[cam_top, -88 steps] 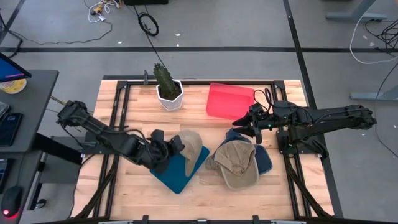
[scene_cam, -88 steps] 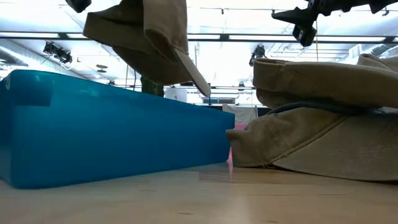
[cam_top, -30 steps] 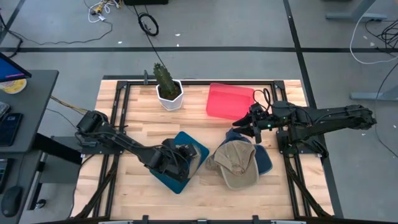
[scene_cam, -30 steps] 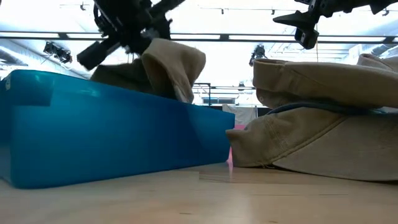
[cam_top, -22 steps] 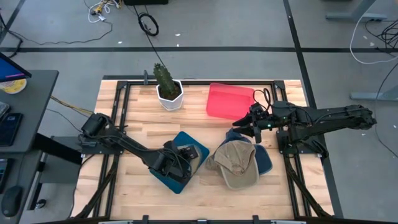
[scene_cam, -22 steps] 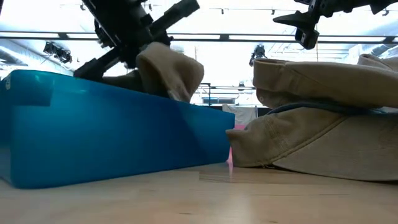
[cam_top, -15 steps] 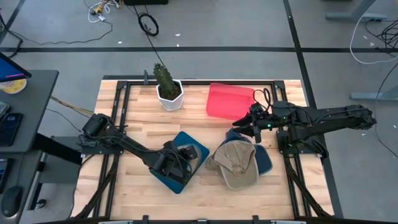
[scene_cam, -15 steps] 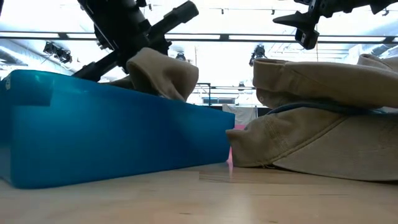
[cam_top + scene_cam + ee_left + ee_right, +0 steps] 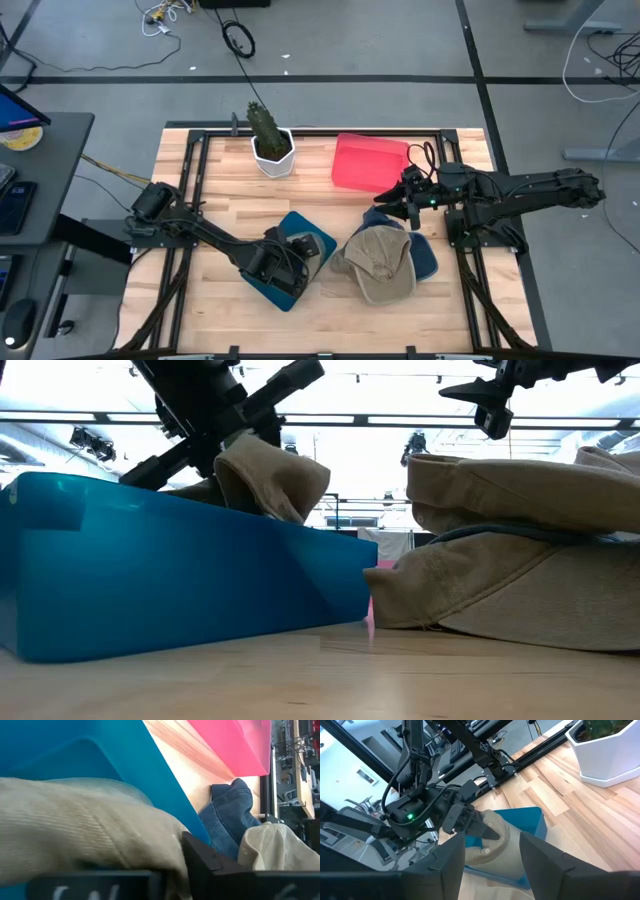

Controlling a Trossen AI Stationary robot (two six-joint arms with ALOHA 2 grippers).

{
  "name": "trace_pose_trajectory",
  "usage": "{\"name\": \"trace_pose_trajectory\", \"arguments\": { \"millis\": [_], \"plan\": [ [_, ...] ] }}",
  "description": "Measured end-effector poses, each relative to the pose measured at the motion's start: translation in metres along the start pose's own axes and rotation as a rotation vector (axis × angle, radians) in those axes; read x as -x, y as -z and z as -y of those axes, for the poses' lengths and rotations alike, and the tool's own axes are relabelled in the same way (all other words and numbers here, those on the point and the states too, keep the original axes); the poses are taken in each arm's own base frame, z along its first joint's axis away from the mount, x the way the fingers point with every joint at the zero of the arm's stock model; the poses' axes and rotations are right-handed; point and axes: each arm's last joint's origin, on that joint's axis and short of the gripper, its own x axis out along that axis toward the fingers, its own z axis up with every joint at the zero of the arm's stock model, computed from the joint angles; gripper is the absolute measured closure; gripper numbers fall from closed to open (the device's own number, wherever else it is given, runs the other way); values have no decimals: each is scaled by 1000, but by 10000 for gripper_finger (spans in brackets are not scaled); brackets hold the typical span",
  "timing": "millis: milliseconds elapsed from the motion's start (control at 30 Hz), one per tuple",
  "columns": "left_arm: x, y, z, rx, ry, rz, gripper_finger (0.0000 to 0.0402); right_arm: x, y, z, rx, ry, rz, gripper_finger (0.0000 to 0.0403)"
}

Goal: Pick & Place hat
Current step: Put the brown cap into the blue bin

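One tan hat [image 9: 268, 478] sits in the blue bin [image 9: 296, 262] on the tabletop [image 9: 220, 190], with the left pincer [image 9: 290, 252] down on it; whether its fingers grip the cloth I cannot tell. Right pincer [image 9: 391, 205] hovers partly open and empty over the hat pile [image 9: 385, 262], beside the pink bin [image 9: 368, 161].

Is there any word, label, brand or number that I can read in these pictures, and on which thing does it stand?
None can be read.
Left gripper: pale marks on its dark finger, too blurred and cut off to read.
Tan hat, blue bin, pink bin, plant pot: no text shows.
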Motion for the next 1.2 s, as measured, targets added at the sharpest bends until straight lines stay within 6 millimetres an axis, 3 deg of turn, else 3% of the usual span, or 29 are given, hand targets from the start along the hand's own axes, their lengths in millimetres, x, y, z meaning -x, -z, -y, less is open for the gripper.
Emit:
{"name": "trace_pose_trajectory", "arguments": {
  "millis": [300,500,633,1200],
  "plan": [
    [13,-10,7,-35,6,-16,187,0,0,0,-5,0,0,211],
    [24,-18,15,-47,35,-36,121,0,0,0,-9,-5,-7,211],
    [35,-26,22,-57,51,-69,104,0,1,0,-19,-2,-11,211],
    [72,-47,37,-86,64,-290,104,0,4,2,-21,18,-43,211]
  ]
}}
